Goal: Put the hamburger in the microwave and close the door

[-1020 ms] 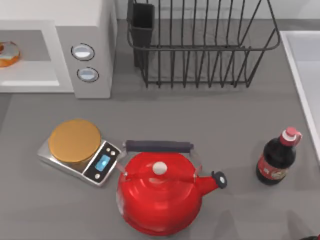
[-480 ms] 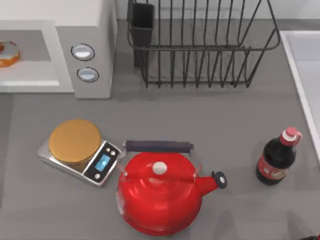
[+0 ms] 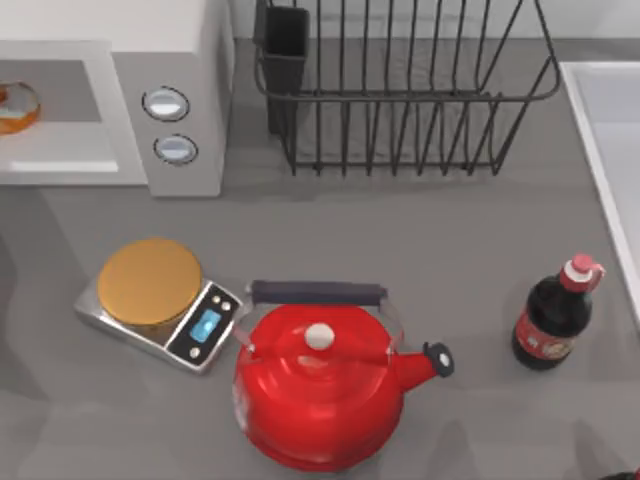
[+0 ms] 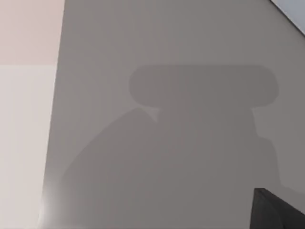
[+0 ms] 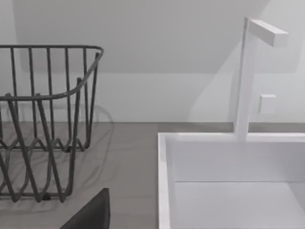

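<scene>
**Burger in, door left to shut**

The burger (image 3: 14, 106) sits inside the microwave (image 3: 170, 60) cavity, which is open to the front. So we judge the placing done and the door swing as the step left.

Of the left claw (image 4: 279, 211) we get one dark sliver over bare grey table (image 4: 190, 47). We cannot tell if it is open or closed. A pale panel (image 4: 24, 133) lies just beside the table patch under this claw. It may be the door, but we cannot confirm that. Soft shadows on the table's left side near the microwave suggest the left arm hangs there.

The right claw (image 5: 90, 213) faces the rack (image 5: 43, 119) and sink (image 5: 164, 181), with its state also unclear. The microwave lies well away from it, beyond the rack.

Key relation: the door and burger lie on the left claw's side, so the left arm is the nearer one for the push. The burger is round, so its axis doesn't matter. What counts is the door's swing toward the cavity.
</scene>
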